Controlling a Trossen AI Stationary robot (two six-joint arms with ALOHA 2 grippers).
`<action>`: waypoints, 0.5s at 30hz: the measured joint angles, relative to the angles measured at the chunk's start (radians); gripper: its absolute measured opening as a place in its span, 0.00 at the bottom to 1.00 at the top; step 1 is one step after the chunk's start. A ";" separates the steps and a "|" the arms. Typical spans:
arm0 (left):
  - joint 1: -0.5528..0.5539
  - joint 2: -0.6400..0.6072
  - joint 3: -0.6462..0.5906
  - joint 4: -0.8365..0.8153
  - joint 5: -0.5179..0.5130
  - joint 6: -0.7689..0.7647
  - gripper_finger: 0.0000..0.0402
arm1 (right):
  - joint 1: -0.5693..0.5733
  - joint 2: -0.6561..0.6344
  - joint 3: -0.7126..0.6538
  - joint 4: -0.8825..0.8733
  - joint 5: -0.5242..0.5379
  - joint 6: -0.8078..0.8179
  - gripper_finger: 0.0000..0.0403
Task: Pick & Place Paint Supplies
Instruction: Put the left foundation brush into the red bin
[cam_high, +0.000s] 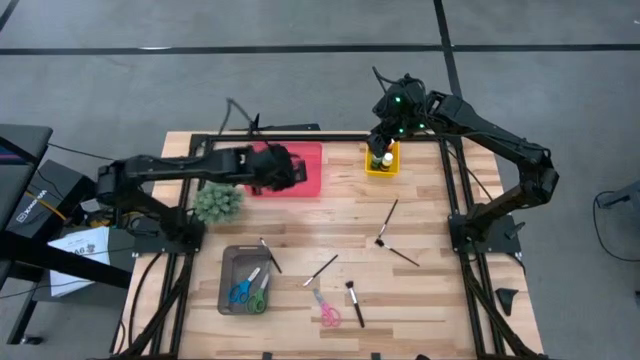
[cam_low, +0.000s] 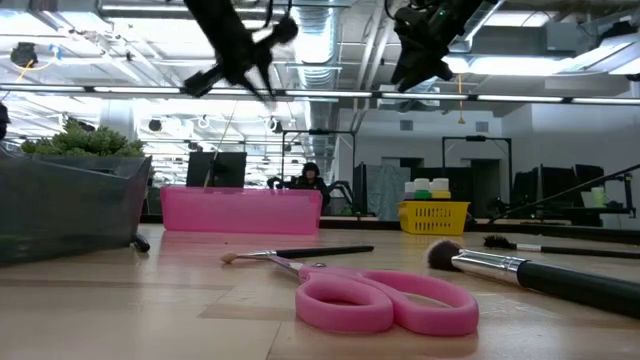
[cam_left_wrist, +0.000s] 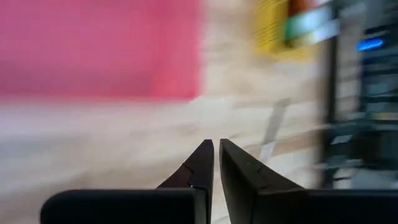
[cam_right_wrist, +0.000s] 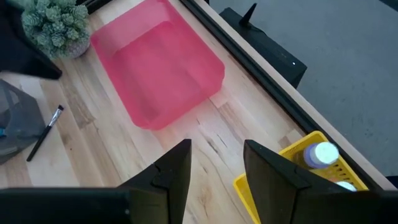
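Observation:
A yellow bin (cam_high: 381, 160) at the table's far side holds small paint bottles (cam_right_wrist: 323, 154). My right gripper (cam_right_wrist: 217, 158) hangs open above the bin's left edge, with nothing between its fingers. A pink tray (cam_high: 300, 172) lies left of the bin. My left gripper (cam_left_wrist: 216, 148) is high over the tray's right part (cam_high: 296, 170), shut and holding nothing. Several thin dark-handled brushes lie flat on the wood: one (cam_high: 387, 222) right of centre, one (cam_high: 320, 270) in the middle, one (cam_high: 354, 303) near the front.
A fuzzy green plant (cam_high: 218, 203) stands left of the pink tray. A grey bin (cam_high: 240, 258) at the near left holds blue and green scissors. Pink scissors (cam_high: 327, 310) lie near the front edge. A black frame rail (cam_high: 330, 140) runs along the far edge.

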 joint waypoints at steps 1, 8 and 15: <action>-0.005 0.015 0.000 -0.042 0.019 -0.031 0.05 | 0.000 0.000 0.000 -0.002 -0.001 0.000 0.35; -0.036 0.116 -0.001 -0.137 0.055 -0.118 0.16 | 0.000 0.000 0.000 -0.003 -0.001 0.000 0.35; -0.065 0.233 -0.003 -0.209 0.139 -0.204 0.32 | 0.000 0.000 0.000 -0.011 -0.002 -0.006 0.35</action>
